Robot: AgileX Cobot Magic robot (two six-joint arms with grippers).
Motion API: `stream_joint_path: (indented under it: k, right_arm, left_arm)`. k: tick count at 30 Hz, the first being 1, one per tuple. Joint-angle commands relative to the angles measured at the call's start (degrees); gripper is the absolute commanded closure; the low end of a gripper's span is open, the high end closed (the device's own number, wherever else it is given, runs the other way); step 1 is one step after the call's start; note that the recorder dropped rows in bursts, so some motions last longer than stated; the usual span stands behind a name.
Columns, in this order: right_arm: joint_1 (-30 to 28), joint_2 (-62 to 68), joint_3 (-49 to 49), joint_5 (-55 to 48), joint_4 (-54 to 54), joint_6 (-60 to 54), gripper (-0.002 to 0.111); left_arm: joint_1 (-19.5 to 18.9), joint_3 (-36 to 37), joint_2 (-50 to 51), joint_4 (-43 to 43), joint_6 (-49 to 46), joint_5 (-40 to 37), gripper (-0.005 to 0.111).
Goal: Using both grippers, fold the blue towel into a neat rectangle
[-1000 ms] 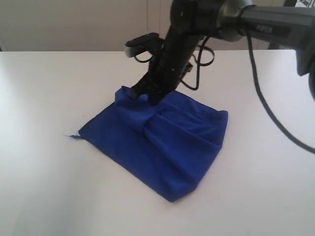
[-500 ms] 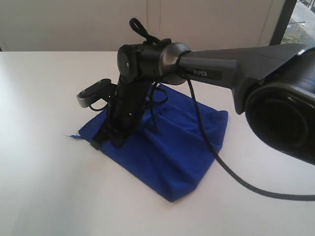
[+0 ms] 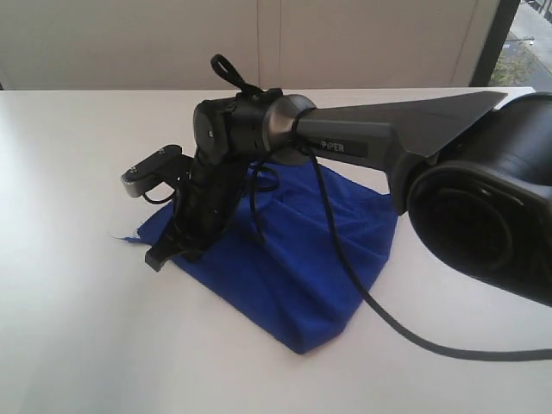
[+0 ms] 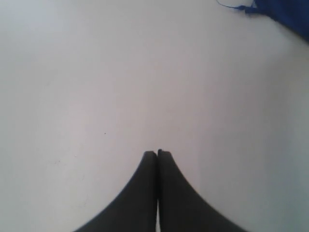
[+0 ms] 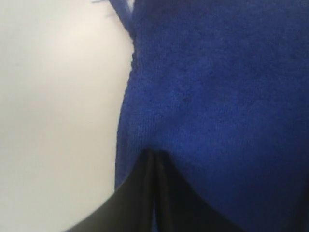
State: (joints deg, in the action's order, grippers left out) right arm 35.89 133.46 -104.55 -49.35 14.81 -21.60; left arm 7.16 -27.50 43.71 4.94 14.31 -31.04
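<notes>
The blue towel (image 3: 302, 259) lies folded on the white table as a rough four-sided pad with soft creases. My right arm reaches across it from the right. My right gripper (image 3: 164, 256) points down at the towel's left edge, near the corner with a loose thread. In the right wrist view the gripper (image 5: 154, 153) is shut, its tips resting on flat blue cloth (image 5: 217, 87) just inside that edge, with no cloth bunched between them. My left gripper (image 4: 157, 152) is shut over bare table, with only a towel corner (image 4: 289, 14) at the frame's edge. It is out of the exterior view.
The white table (image 3: 78, 328) spreads around the towel on all sides. A black cable (image 3: 388, 319) from the right arm drapes over the towel's right part and the table. A pale wall and a window strip (image 3: 526, 34) stand behind.
My right gripper has swept from the towel's back corner over the cloth to its left edge and dropped low. The towel's raised back corner now lies flatter, partly hidden by the arm.
</notes>
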Motion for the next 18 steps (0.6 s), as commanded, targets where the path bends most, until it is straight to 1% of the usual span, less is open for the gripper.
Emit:
stream_joint_path:
  k: [1, 5, 6, 7, 13, 15, 18]
  right_arm:
    - [0.1, 1.0, 0.1, 2.8, 0.4, -0.3, 0.108]
    - [0.1, 1.1, 0.1, 5.4, 1.2, -0.2, 0.108]
    - [0.1, 1.4, 0.1, 7.1, 1.2, 1.1, 0.108]
    - [0.1, 1.7, 0.1, 9.6, 1.0, 4.8, 0.108]
    - [0.1, 3.9, 0.1, 17.7, 1.0, 10.5, 0.108]
    - [0.1, 4.8, 0.1, 20.1, 1.2, 10.7, 0.108]
    - [0.1, 6.1, 0.1, 23.7, 1.0, 16.0, 0.108]
  left_arm:
    - [-0.2, -0.3, -0.4, 0.0, 0.3, -0.2, 0.107]
    - [-0.2, -0.3, -0.4, 0.0, 0.3, -0.2, 0.107]
    - [-0.2, -0.3, -0.4, 0.0, 0.3, -0.2, 0.107]
    - [-0.2, -0.3, -0.4, 0.0, 0.3, -0.2, 0.107]
    - [-0.2, -0.3, -0.4, 0.0, 0.3, -0.2, 0.107]
    - [-0.2, -0.3, -0.4, 0.0, 0.3, -0.2, 0.107]
    - [-0.2, -0.3, -0.4, 0.0, 0.3, -0.2, 0.107]
